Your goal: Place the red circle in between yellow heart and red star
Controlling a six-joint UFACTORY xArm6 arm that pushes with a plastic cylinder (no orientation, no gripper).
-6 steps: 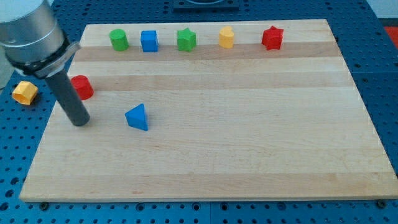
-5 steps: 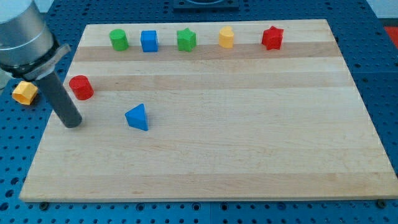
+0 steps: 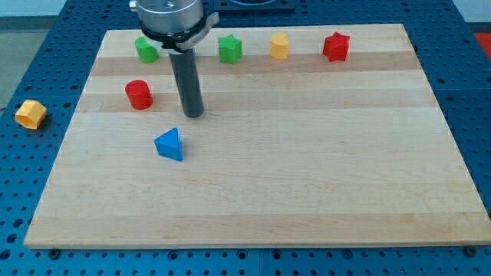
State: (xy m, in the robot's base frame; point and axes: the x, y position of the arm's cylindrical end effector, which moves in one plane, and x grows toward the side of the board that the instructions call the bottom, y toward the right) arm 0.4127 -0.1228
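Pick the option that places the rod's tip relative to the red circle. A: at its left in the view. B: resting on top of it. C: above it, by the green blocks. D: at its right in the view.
D: my tip stands on the board to the view's right of the red circle, with a gap between them.

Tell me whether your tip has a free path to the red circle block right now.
Probably yes: my tip sits just to the view's right of the red circle block, with only bare wooden board between them.

Open board right of blue triangle (image 3: 169,144)
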